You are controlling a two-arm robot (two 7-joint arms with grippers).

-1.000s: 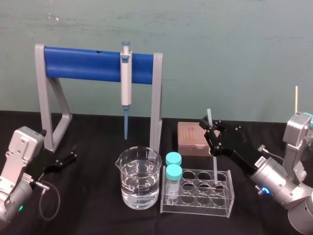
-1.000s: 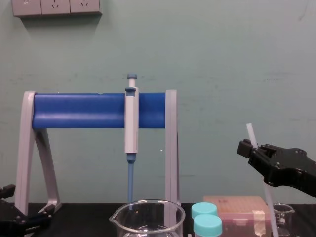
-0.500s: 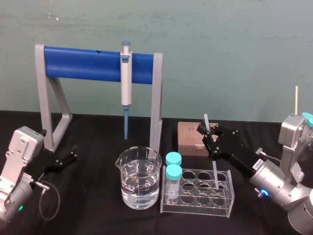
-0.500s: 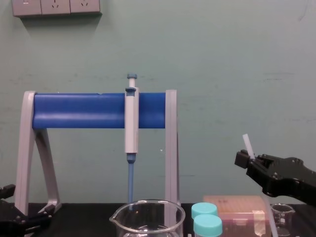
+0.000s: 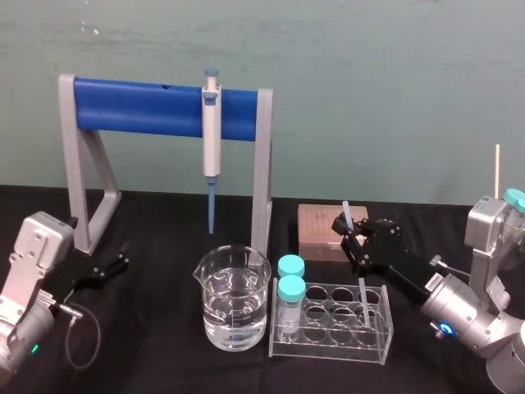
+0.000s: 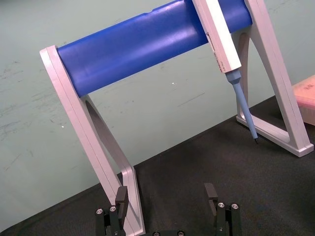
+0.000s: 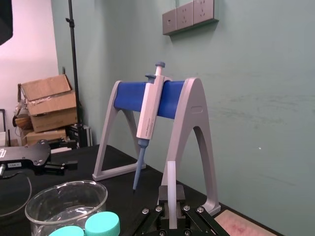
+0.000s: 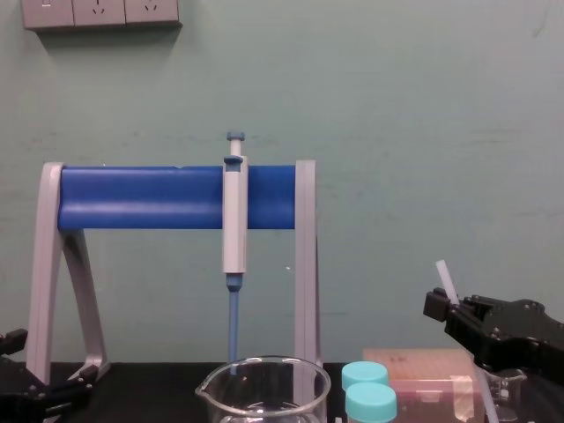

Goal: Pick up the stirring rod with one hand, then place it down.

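Pincer, right: black 2-fingered right gripper [image 5: 351, 235], clamped on the upper part of the rod, above the rack's rear right side.
Rod: long, thin, translucent white stirring rod [image 5: 360, 287], near upright with a slight tilt; short end shows above the fingers, lower end inside a rear well toward the rack's right end.
Rack: clear plastic test-tube rack [image 5: 328, 341] on the black table [image 5: 164, 361]; 2 teal-capped vials [image 5: 290, 287] in its left column.
Pincer, left: black left gripper [image 5: 111, 267], fingers apart, holding nothing, low at the table's left.
Nearby: glass beaker of clear liquid [image 5: 232, 300] just left of the rack; grey blue-tipped pipette [image 5: 212, 139] hanging on the blue-barred grey stand [image 5: 139, 107].
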